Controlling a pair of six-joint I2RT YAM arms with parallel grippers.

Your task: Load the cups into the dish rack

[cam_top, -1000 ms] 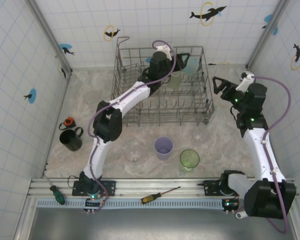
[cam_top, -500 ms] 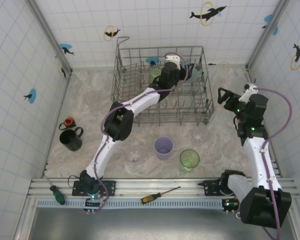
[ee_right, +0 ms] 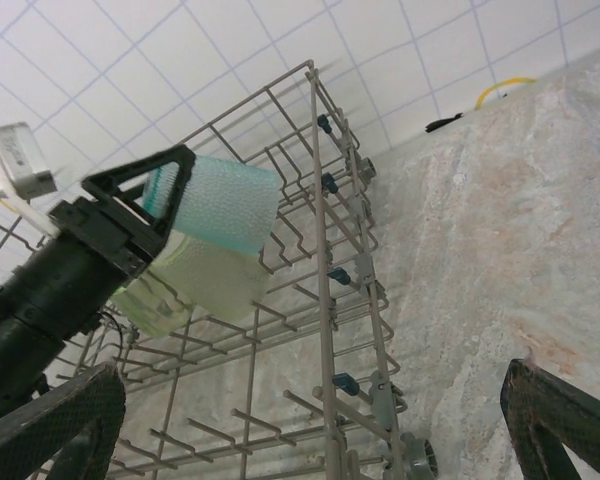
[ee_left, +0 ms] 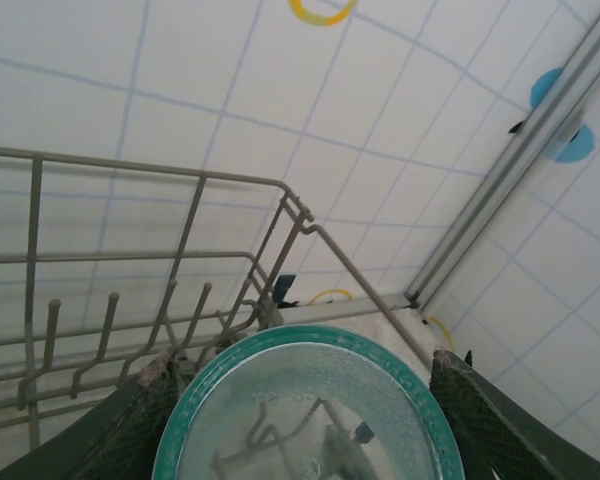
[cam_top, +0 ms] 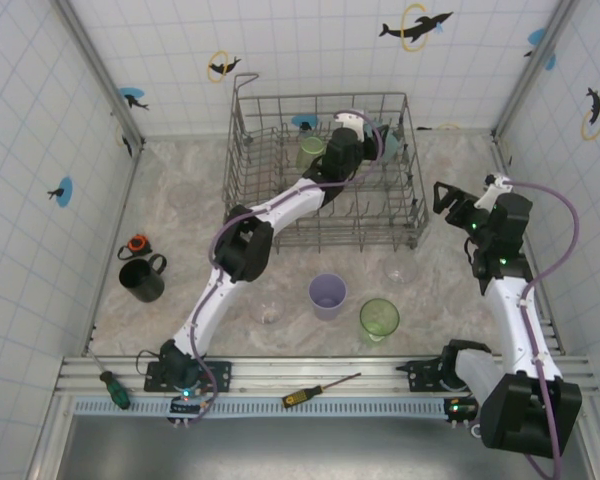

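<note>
Grip confirmed: the left gripper (ee_left: 305,362) is clenched around the base of a translucent teal textured tumbler (ee_right: 225,205), held on its side inside the large grey wire dish rack (cam_top: 280,98), toward its far right corner. A pale green translucent tumbler (ee_right: 205,285) sits just beside it. The right gripper (cam_top: 443,196) hangs outside the rack's right wall, jaws spread wide, empty. A lavender tumbler (cam_top: 327,295) and a black mug (cam_top: 142,280) stand on the table.
</note>
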